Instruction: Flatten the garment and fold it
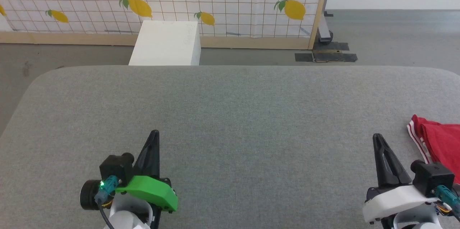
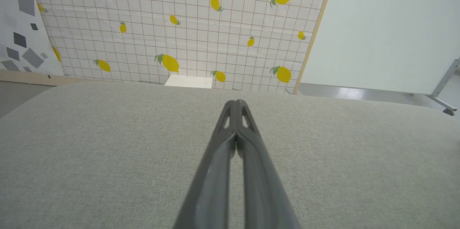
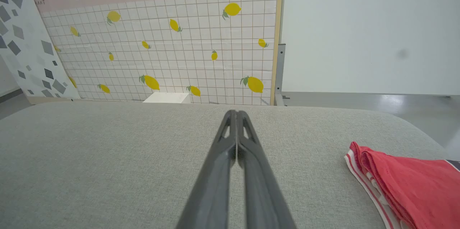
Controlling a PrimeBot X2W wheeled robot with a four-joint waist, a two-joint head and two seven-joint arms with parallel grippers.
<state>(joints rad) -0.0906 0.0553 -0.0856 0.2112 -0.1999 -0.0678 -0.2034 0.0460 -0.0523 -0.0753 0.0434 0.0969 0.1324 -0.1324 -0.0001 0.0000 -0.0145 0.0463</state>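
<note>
Head view: the grey padded table (image 1: 230, 114) spreads wide before the robot, and the garment (image 1: 441, 142) lies bunched on its right side, red cloth with striped trim, running out of frame. Just beside it is the right gripper (image 1: 377, 140), fingers pressed together, pinching nothing, tips apart from the cloth. The left gripper (image 1: 154, 135), green-capped and well apart from the shirt, is closed and empty too. Past the table's far edge stands a white box (image 1: 166, 44), a lemon-print screen (image 1: 215, 2) behind it, dark plates (image 1: 325, 56) on the floor at the screen's foot.
</note>
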